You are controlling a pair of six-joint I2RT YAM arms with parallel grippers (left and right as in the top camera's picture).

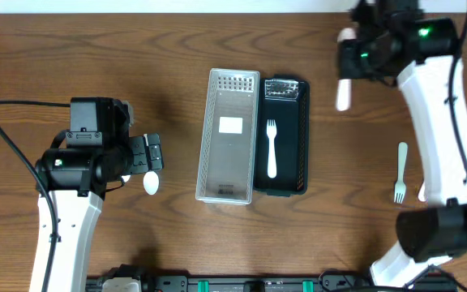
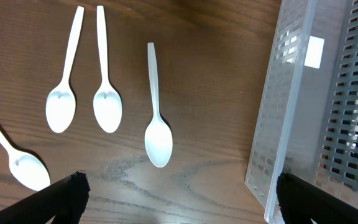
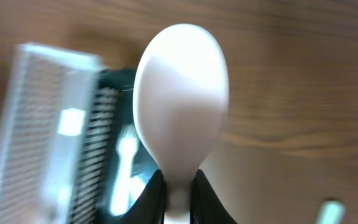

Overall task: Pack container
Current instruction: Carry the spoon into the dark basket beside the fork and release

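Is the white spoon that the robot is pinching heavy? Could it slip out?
Probably very light: the spoon looks like thin white plastic. It might slip or swivel, because the right gripper pinches only its narrow neck, and the surface looks smooth and glossy.

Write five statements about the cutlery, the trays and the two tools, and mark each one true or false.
1. The right tool grips a white spoon by its handle. True.
2. The left tool is shut on a spoon. False: it is open and holds nothing; four spoons lie on the table below it.
3. A fork lies in the black tray. True.
4. The clear basket holds two spoons. False: no cutlery shows in it.
5. A second fork lies on the table, to the right of the black tray. True.
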